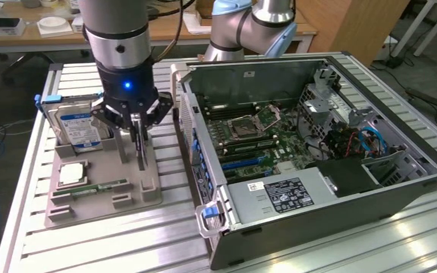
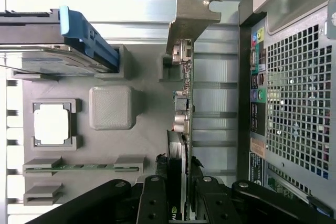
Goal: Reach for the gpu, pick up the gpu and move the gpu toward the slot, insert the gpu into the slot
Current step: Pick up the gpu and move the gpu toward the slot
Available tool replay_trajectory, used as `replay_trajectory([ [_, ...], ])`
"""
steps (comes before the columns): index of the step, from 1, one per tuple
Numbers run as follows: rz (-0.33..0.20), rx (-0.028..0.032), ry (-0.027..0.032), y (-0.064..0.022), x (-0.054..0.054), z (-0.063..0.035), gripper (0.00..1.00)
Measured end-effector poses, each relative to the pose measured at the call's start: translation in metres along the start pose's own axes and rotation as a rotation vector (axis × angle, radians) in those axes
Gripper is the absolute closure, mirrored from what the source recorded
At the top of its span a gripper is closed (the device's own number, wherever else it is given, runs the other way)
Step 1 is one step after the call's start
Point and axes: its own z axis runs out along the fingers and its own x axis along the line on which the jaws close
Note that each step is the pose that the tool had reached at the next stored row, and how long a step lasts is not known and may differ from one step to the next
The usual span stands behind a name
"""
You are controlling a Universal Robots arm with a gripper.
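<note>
Tool (image 1: 138, 136) (image 2: 178, 188): nearly closed, its fingers pinching the gpu's top edge, one on each face.
Gpu (image 1: 139, 152) (image 2: 186, 103): standing on edge at the holder tray's (image 1: 104, 200) (image 2: 149, 129) side facing the computer case (image 1: 340, 222); whether it is seated or lifted, I cannot tell.
Hard drive (image 1: 78, 128): upright on the tray's opposite side.
Memory stick (image 1: 100, 186): standing on edge on the tray.
Bench (image 1: 89, 244): carries the tray, with the case just beside the tray.

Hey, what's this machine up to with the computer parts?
A robot arm has its jaws closed on the gpu, a thin card standing on edge at the gray parts tray. The open computer case sits right beside the tray, and the card is not in it yet.
</note>
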Motion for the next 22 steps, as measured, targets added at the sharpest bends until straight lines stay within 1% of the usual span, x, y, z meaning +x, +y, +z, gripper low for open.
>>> replay_trajectory([
  [15,0.0,0.0,0.0001,0.0015,0.0,-0.0282,0.74],
  [22,0.0,0.0001,0.0001,0.0024,0.0,-0.0431,0.74],
])
